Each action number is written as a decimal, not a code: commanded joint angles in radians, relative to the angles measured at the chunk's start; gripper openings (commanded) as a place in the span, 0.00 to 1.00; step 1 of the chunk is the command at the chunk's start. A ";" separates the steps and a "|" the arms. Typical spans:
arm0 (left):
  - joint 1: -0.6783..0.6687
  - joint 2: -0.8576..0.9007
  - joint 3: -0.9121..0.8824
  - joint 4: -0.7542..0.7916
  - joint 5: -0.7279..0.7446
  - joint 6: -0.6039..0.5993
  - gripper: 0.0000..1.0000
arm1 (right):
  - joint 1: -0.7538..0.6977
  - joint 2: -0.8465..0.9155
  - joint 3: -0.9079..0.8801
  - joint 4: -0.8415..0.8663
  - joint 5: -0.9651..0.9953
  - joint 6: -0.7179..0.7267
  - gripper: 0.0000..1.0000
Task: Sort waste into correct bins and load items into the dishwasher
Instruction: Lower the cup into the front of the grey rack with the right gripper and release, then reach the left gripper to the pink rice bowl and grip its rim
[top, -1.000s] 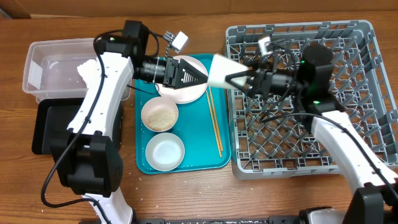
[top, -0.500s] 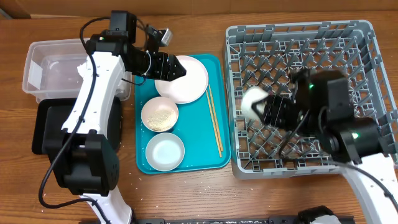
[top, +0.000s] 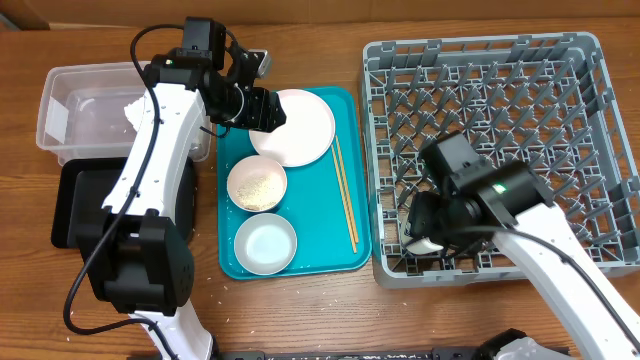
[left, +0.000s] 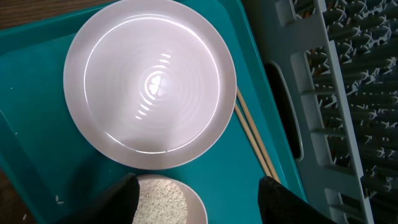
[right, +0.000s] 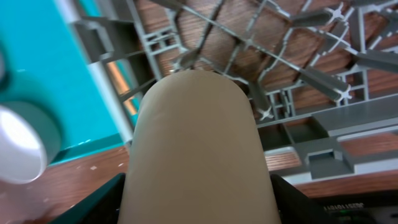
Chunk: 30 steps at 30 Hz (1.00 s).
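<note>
Right gripper (right: 199, 208): clamped on the small white cup (right: 196, 130).
Cup position: near-left corner of the dish rack (top: 590, 60).
Placement: we seat it between pegs (top: 500, 110) before releasing.
Left gripper (left: 199, 193): open, empty, above the plate (left: 149, 81).

Bright even light; glare on the plate (left: 149, 84), and the cup (right: 196, 149) is blurred close-up.
</note>
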 joint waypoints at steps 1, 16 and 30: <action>-0.008 -0.001 0.019 -0.004 -0.039 -0.013 0.64 | 0.015 0.065 0.010 -0.011 0.032 0.024 0.54; -0.014 -0.008 0.259 -0.217 -0.107 -0.010 0.62 | 0.010 0.161 0.074 0.043 0.023 -0.061 0.87; -0.193 -0.017 0.415 -0.623 -0.429 -0.328 0.59 | -0.265 0.161 0.350 0.041 0.023 -0.247 0.93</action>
